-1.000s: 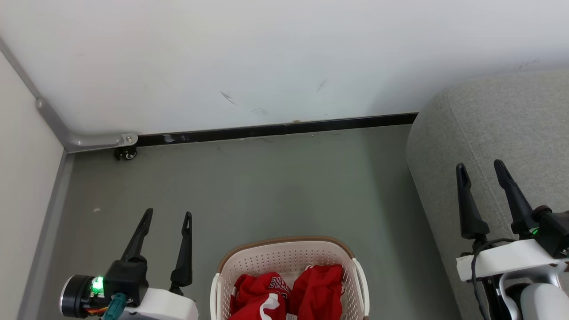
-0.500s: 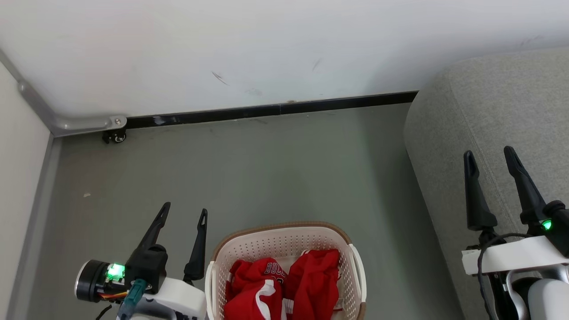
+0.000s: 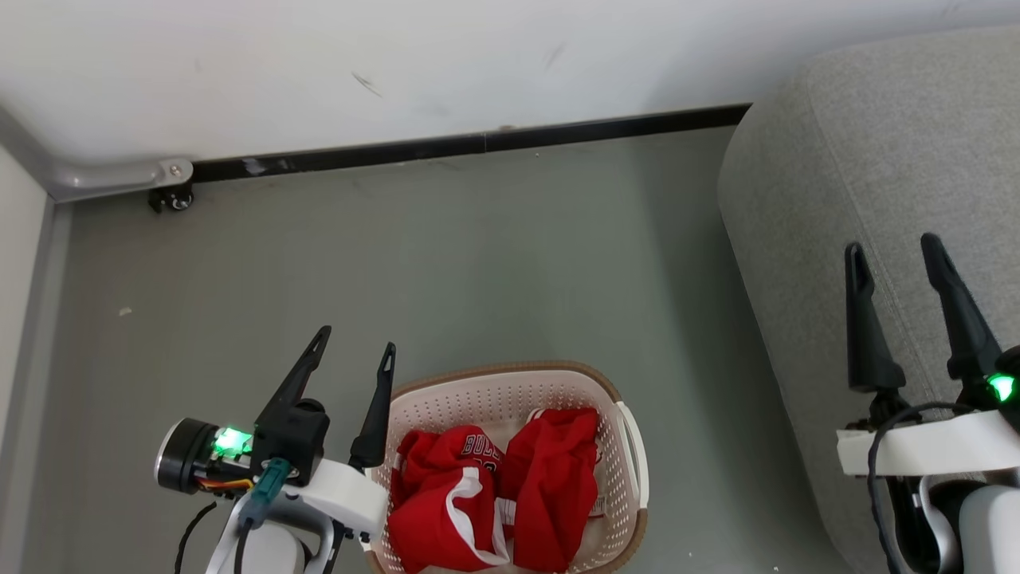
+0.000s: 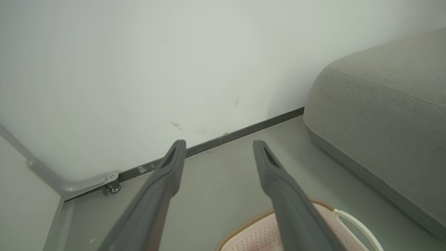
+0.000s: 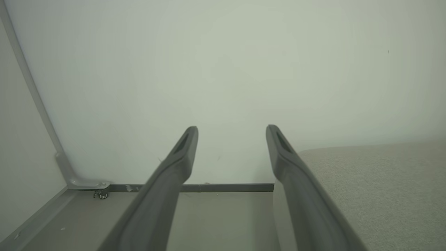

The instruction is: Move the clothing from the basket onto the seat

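The cream basket [image 3: 510, 384] with a brown rim stands on the floor at the bottom centre of the head view; its far rim [image 4: 251, 223] shows in the left wrist view. Inside lies the clothing [image 3: 494, 498], red shiny fabric with white trim and lettering. My left gripper [image 3: 355, 341] hovers open just left of the basket, its right finger over the basket's left rim. My right gripper [image 3: 892, 249] is open above the grey seat [image 3: 837, 175], which fills the right side. Each gripper's fingers are empty: left [image 4: 216, 143], right [image 5: 231, 128].
A white wall with a black baseboard [image 3: 470, 145] closes the far side. A grey metal frame with a small caster [image 3: 169, 199] sits in the far left corner. Bare grey floor [image 3: 478, 263] lies between basket, wall and seat.
The head camera has tilted down, so the basket and floor have slid up the picture. My left gripper has moved right, up to the basket's left rim. Both grippers stay open.
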You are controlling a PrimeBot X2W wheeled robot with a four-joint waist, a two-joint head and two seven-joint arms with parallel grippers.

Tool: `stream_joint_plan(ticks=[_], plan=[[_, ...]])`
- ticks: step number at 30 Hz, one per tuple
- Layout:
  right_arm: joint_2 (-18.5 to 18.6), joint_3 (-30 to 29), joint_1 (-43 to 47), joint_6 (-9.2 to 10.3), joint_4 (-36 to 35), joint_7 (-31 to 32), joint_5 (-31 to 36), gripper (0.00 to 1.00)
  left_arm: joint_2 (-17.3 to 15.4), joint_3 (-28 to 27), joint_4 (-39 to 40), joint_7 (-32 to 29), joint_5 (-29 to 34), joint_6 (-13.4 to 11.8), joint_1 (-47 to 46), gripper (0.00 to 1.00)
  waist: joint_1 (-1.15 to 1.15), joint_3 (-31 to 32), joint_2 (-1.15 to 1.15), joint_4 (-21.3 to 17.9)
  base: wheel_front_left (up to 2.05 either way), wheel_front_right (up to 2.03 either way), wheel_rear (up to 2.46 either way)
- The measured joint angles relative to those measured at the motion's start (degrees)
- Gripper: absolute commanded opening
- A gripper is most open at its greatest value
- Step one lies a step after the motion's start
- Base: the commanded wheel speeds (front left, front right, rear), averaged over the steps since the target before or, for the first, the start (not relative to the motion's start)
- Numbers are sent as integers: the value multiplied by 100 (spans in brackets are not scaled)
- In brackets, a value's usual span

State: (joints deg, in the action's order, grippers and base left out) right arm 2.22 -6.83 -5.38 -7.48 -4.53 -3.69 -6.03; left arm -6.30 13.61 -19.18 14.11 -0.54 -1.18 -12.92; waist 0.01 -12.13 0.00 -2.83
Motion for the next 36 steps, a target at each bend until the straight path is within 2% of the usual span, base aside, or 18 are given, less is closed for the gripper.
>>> stream_joint_plan(ticks=[36], plan=[[2,-5,-494,0,-335,-87,-18,100,3,339,-1282,-47,401,120,-1019,100,0,-1021,0,-371,0,0,0]])
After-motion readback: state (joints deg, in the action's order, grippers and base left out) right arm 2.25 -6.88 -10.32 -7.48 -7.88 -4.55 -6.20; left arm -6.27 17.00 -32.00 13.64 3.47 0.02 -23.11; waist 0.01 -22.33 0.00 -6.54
